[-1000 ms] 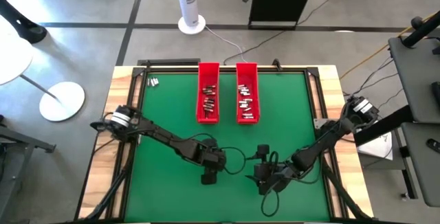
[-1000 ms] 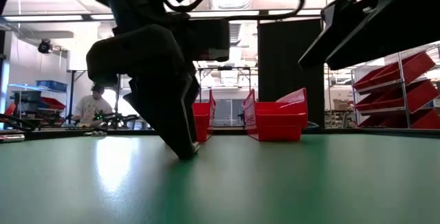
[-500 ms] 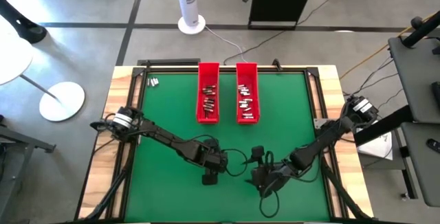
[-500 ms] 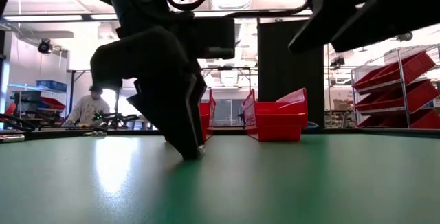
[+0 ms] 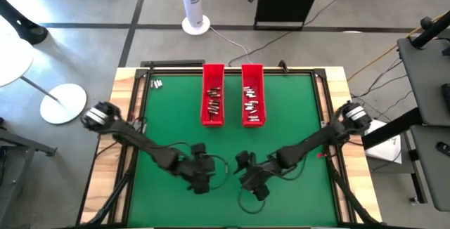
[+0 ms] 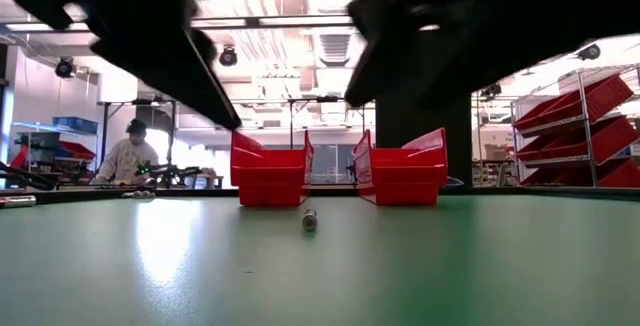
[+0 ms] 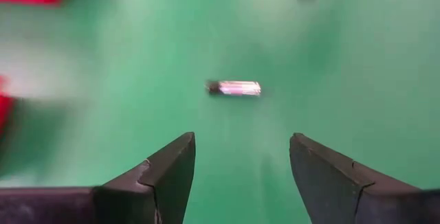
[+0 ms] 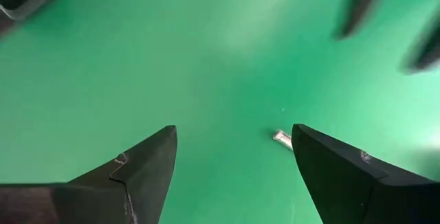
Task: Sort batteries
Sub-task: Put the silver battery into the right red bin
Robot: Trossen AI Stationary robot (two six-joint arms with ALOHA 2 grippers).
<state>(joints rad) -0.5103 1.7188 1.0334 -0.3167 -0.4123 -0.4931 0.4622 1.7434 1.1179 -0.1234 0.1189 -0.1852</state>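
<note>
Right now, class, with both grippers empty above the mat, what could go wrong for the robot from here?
1. The loose battery is a small cylinder lying on its side on the green mat; a nudge from a finger could probably roll it away.
2. The left gripper and right gripper hang open close together, so they might collide if both reach in.
3. Two batteries at the mat's far left corner could be overlooked.

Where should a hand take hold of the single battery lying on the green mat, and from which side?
Probably at the middle of its body, coming straight down from above. The battery lies flat on its side on the green mat, apart from the red trays, so its long round sides are free. The open left hand hangs near it and should close across its short width, not over its ends.
</note>
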